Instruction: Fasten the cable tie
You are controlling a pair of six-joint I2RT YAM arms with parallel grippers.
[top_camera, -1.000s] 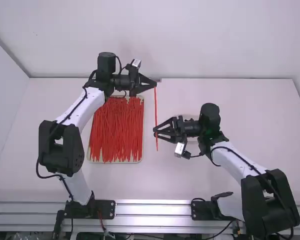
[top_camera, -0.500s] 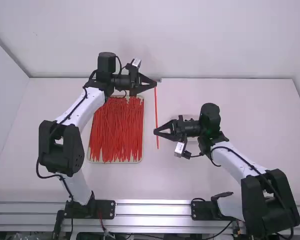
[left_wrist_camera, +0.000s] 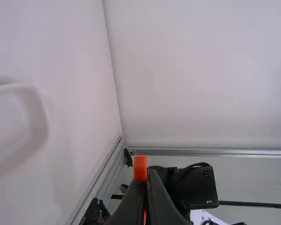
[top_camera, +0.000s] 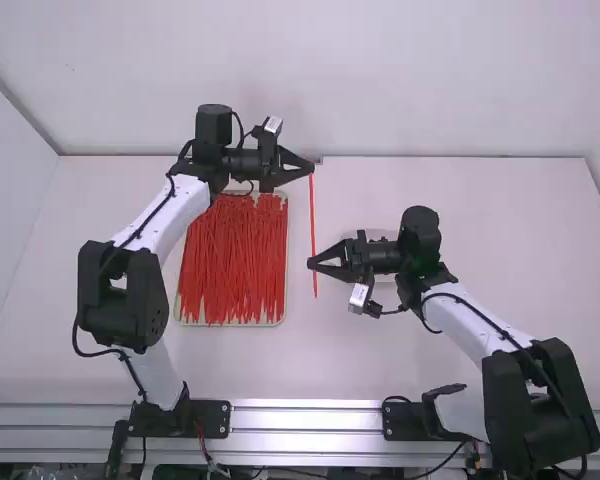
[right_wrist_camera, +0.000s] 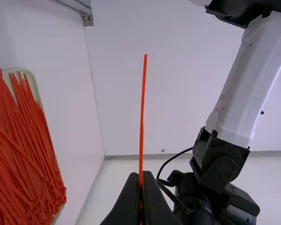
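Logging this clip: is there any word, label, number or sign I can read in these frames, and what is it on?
No text is readable in any view.
Green mark on the black arm housing: too small to read.
Cable tie, pile of ties, table: no print visible.

The thin red plastic cable tie (top_camera: 313,240) looks smooth and faintly glossy, as does the heap of red plastic ties (top_camera: 235,255) beside it on a pale matt tray (top_camera: 230,323); the white table (top_camera: 480,210) beneath is smooth, matt
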